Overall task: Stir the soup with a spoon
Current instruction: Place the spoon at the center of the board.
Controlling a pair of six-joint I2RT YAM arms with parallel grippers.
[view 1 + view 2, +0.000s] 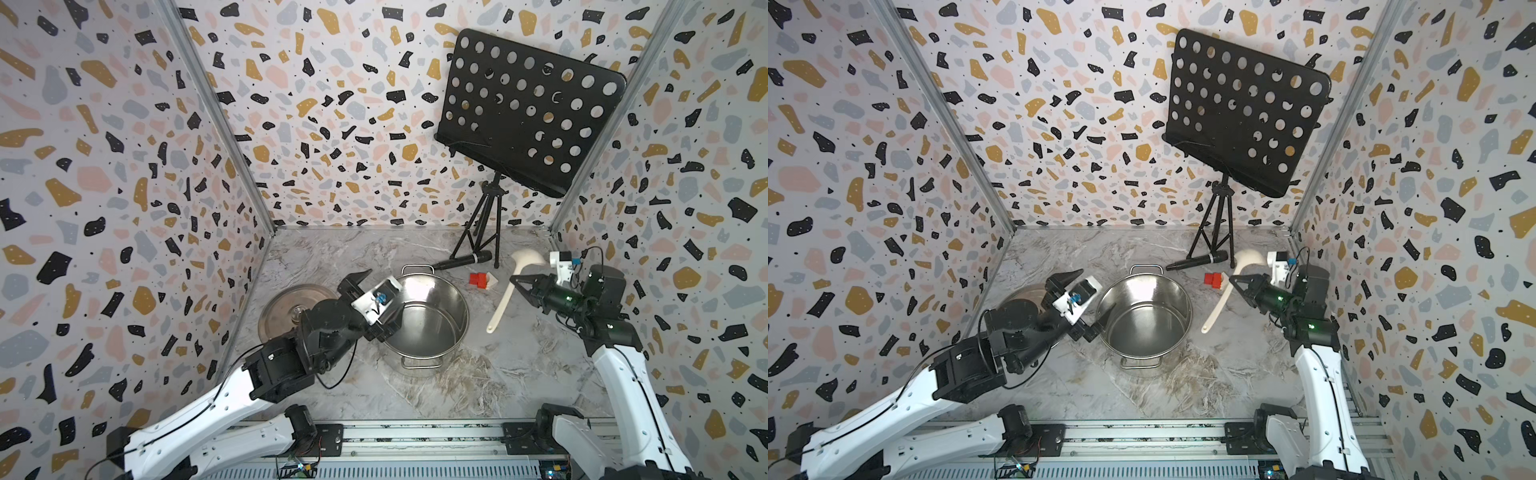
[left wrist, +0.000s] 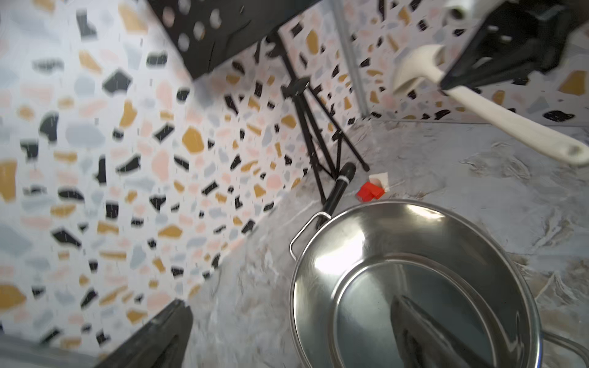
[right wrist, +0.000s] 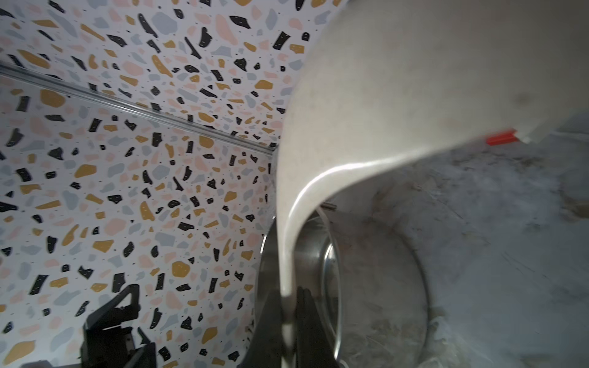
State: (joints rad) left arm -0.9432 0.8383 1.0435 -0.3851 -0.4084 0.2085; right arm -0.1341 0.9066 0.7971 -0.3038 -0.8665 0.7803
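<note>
Right gripper point(image 1: 515, 283) pinches the spoon point(image 1: 500, 309) just below its bowl, handle end free beside the pot point(image 1: 455, 299), while the left gripper point(image 1: 1096, 289) has its fingers spread wide well above the pot's rim.

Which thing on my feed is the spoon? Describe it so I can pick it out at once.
Find the steel pot in the middle of the marble table; the right gripper is beside it, jaws shut on the spoon. It is a long cream-white ladle with a deep bowl, unlike the black microphone and small red block nearby.
</note>
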